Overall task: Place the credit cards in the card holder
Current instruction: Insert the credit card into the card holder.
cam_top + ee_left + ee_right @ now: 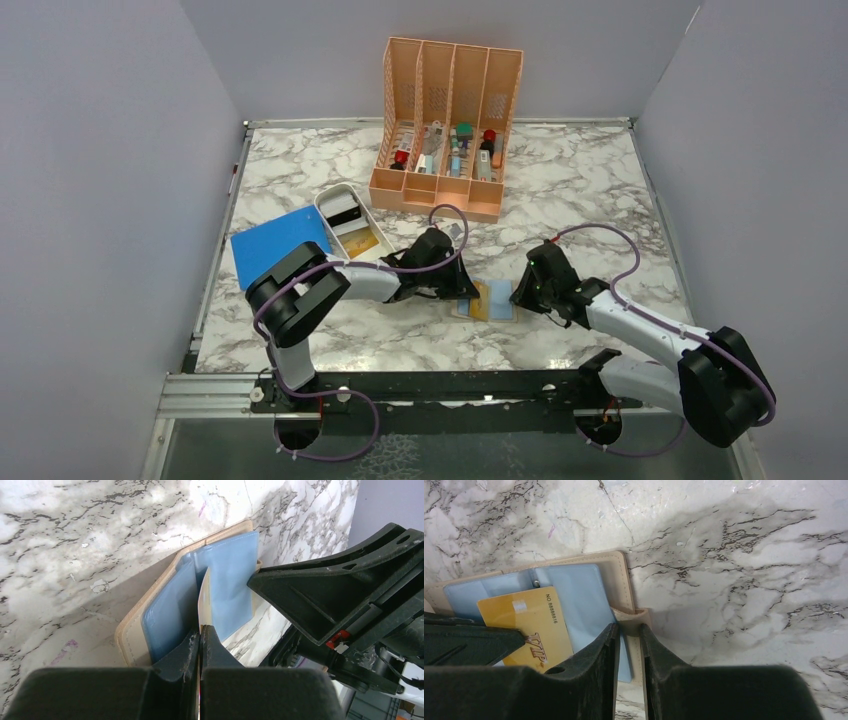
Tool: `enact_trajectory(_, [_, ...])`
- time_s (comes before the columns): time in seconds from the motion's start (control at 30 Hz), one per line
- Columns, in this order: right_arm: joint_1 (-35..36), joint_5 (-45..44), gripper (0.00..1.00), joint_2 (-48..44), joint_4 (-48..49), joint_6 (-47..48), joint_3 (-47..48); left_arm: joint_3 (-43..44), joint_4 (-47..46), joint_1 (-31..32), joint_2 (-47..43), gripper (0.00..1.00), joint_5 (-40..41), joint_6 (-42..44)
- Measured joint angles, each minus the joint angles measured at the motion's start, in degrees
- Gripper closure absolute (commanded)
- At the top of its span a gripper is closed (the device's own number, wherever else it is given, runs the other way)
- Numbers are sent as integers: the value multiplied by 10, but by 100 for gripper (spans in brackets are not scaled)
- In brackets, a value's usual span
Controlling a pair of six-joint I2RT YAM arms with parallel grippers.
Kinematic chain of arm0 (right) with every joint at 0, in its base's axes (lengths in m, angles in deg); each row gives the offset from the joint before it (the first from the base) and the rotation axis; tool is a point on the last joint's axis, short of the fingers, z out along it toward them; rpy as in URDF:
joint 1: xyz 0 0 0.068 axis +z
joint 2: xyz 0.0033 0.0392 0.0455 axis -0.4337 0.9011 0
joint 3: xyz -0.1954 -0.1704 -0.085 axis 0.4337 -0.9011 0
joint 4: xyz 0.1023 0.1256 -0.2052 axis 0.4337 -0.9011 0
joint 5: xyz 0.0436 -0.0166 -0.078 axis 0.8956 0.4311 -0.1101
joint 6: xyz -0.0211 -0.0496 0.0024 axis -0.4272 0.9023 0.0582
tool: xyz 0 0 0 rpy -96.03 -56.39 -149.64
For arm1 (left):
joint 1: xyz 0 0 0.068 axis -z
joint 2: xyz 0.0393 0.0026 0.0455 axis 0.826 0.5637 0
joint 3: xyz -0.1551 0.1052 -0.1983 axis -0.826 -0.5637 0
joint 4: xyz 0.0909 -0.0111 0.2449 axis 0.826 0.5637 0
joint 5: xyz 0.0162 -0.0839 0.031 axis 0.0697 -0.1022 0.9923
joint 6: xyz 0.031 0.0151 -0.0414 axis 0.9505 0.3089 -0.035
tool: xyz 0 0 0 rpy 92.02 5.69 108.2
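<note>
Top view, centre of frame: the card holder (487,300) lies opened flat on the marble table (600,180), its clear sleeves facing up, between my two wrists. My left gripper (201,635) is clamped on the gold card (531,625), which the left wrist view shows edge-on and tilted over the sleeves. My right gripper (629,630) pinches the holder's tan closing tab (631,615) at the lower centre of the right wrist view, pinning the wallet in place. Whether the card's leading edge has entered a sleeve cannot be told from these views.

Likely faults, as I judge them:
- the card rides over the sleeve mouth instead of into it, because its tilt is too shallow
- the corner snags the sleeve lip and buckles the film
- the thin card pivots in my left pinch under push-back
- a pull on the tab lifts or drags the holder
- my two grippers, just beside each other, collide
</note>
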Motion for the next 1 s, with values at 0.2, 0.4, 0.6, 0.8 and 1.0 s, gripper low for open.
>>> enact_trajectory(0.2, [0,0,75,1,7,0,-2,-1,0,-7,-4,100,12,-8])
enact_trajectory(0.4, [0,0,75,-2,19,0,-7,-2,0,-11,-6,100,15,-16])
enact_trajectory(0.6, [0,2,75,-3,21,0,-9,-2,-13,-11,1,99,12,-29])
enact_trajectory(0.8, [0,7,75,-4,24,0,-11,-2,-30,-14,16,91,-1,-36])
enact_trajectory(1.0, [0,7,75,-4,24,0,-11,-2,-34,-13,18,88,0,-34])
